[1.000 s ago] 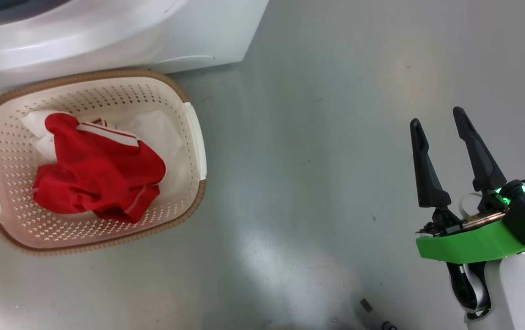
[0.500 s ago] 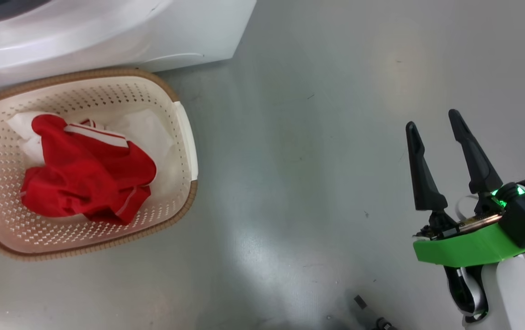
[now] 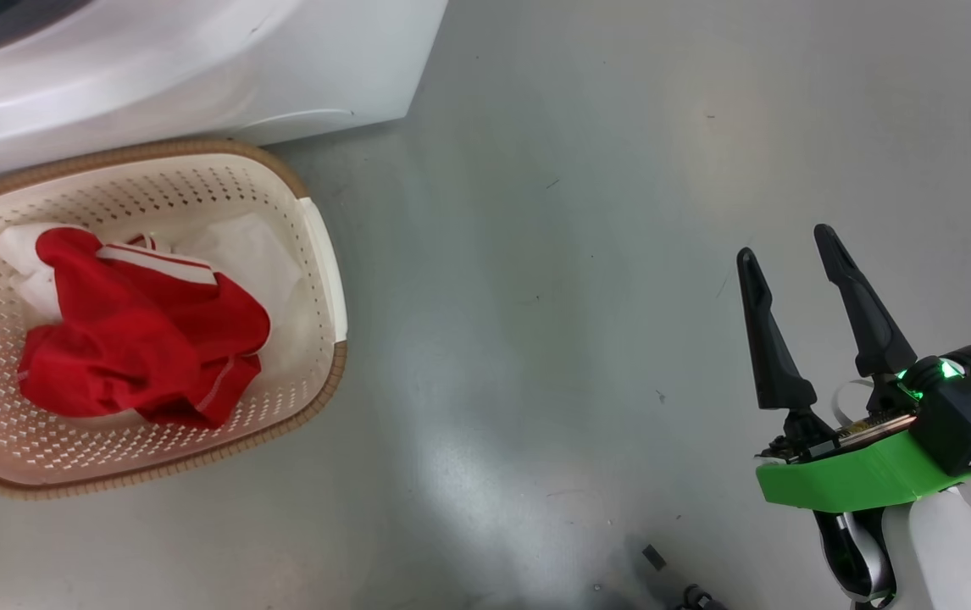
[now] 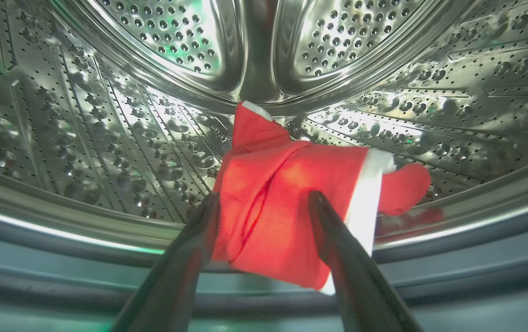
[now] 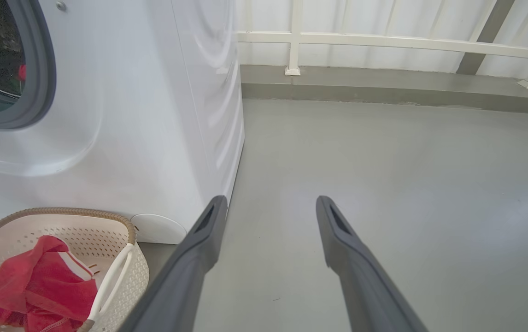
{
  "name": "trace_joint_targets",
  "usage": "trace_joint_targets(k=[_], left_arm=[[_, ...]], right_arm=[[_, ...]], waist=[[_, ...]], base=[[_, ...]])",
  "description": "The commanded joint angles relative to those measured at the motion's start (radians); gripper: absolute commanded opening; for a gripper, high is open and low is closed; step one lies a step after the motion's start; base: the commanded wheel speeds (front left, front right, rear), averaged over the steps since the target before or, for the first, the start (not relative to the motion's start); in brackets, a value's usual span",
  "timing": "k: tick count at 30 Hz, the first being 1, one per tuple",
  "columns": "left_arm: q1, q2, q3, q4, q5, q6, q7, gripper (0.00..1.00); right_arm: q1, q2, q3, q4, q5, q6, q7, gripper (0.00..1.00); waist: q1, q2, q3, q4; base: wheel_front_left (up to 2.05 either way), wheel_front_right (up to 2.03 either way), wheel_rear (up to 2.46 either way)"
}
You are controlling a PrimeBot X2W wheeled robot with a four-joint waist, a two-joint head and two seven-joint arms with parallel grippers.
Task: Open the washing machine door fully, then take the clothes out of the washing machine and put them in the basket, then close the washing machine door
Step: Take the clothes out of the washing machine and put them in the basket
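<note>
Inside the washing machine's perforated steel drum (image 4: 107,138), a red garment with white trim (image 4: 273,184) lies near the front lip. My left gripper (image 4: 264,199) is open, its two dark fingers standing either side of that garment. Other red clothes (image 3: 138,339) lie in the cream basket (image 3: 320,254) on the floor in front of the white washing machine (image 3: 197,59). My right gripper (image 3: 786,246) hangs open over bare floor, far right of the basket, holding nothing. The right wrist view shows the right gripper (image 5: 272,200), the basket (image 5: 61,213) and the washing machine (image 5: 153,115). The washing machine door is out of view.
The grey rubber gasket (image 5: 43,69) rings the machine's opening. White paper or cloth (image 3: 257,254) lies under the red clothes in the basket. A white railing (image 5: 384,44) and a low kerb close the far side of the grey floor (image 3: 579,254).
The whole head picture has slid left and a little down, so the camera has moved. The basket, the clothes in it and my open right gripper keep their places.
</note>
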Motion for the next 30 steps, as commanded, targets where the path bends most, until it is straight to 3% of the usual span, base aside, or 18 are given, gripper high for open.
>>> trace_joint_targets(k=[1, 14, 15, 17, 18, 19, 30], left_arm=[[0.01, 0.038, 0.003, -0.016, -0.01, -0.005, 0.009, 1.0], [0.03, 0.032, -0.04, -0.005, 0.001, 0.005, 0.081, 1.0], [0.029, 0.032, -0.042, -0.004, 0.001, 0.005, 0.083, 0.91], [0.028, 0.03, -0.048, -0.004, 0.0, 0.003, 0.088, 0.06], [0.028, 0.03, -0.048, -0.004, 0.0, 0.003, 0.088, 0.06], [0.027, 0.029, -0.051, -0.004, 0.001, 0.003, 0.087, 0.0], [0.0, 0.025, -0.107, -0.027, 0.024, -0.003, 0.004, 0.0]], right_arm=[[0.035, -0.008, 0.02, -0.028, -0.006, 0.005, -0.006, 1.0], [0.034, -0.008, 0.03, -0.036, 0.009, 0.005, -0.006, 1.0], [0.033, -0.008, 0.031, -0.036, 0.009, 0.005, -0.006, 1.0], [0.031, -0.008, 0.031, -0.035, 0.01, 0.005, -0.006, 1.0], [0.031, -0.008, 0.031, -0.035, 0.01, 0.005, -0.006, 1.0], [0.029, -0.008, 0.032, -0.035, 0.01, 0.005, -0.006, 1.0], [0.02, -0.008, 0.029, -0.028, 0.016, 0.005, -0.006, 1.0]], waist=[[0.0, -0.0001, 0.004, -0.003], [0.0, -0.0001, 0.024, -0.003], [0.0, -0.0001, 0.025, -0.004], [0.0, -0.0001, 0.026, -0.004], [0.0, -0.0001, 0.026, -0.004], [0.0, -0.0001, 0.026, -0.003], [0.0, -0.0001, 0.018, 0.008]], base=[[0.0, 0.0, 0.0], [0.0, 0.0, 0.0], [0.0, 0.0, 0.0], [0.0, 0.0, 0.0], [0.0, 0.0, 0.0], [0.0, 0.0, 0.0], [0.0, 0.0, 0.0]])
